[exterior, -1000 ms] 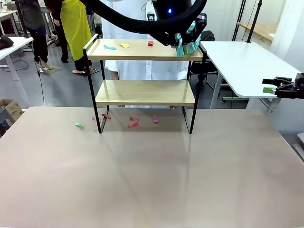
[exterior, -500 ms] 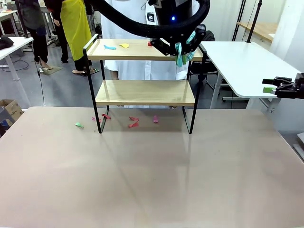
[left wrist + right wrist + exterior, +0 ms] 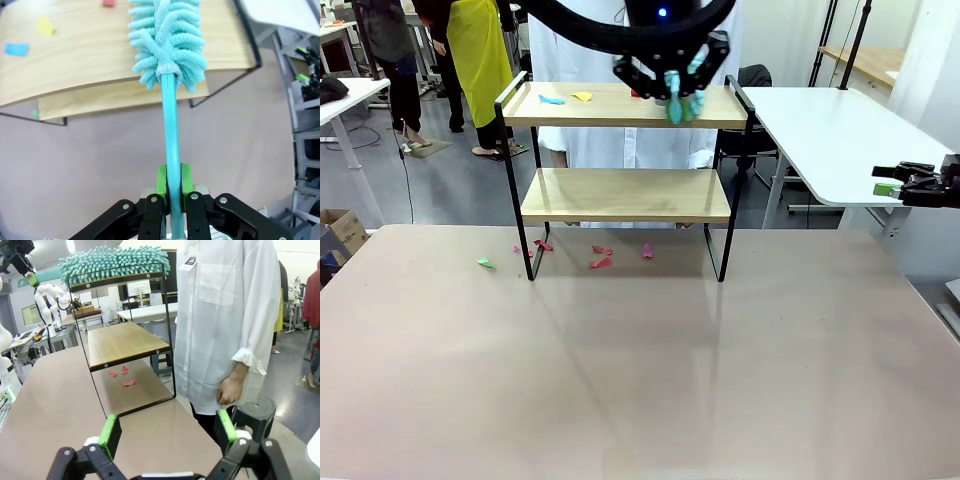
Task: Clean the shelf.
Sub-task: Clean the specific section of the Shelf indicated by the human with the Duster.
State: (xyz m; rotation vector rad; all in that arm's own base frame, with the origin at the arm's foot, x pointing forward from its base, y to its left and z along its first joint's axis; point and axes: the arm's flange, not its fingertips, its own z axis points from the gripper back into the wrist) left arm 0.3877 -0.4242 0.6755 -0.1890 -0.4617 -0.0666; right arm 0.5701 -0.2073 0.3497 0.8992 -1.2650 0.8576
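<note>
Near the table's (image 3: 640, 380) far side stood the shelf (image 3: 625, 195). On its top board (scraps (image 3: 552, 99) lay leftward) a teal duster (image 3: 167, 40) apparently touched the wood, handle clamped by the left gripper (image 3: 173, 177). Right of the shelf, the right gripper (image 3: 168, 430) gaped empty.

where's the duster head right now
In the front view the head of the teal duster sits on the shelf's top board, right of centre, just right of a red scrap, held by the left gripper.
</note>
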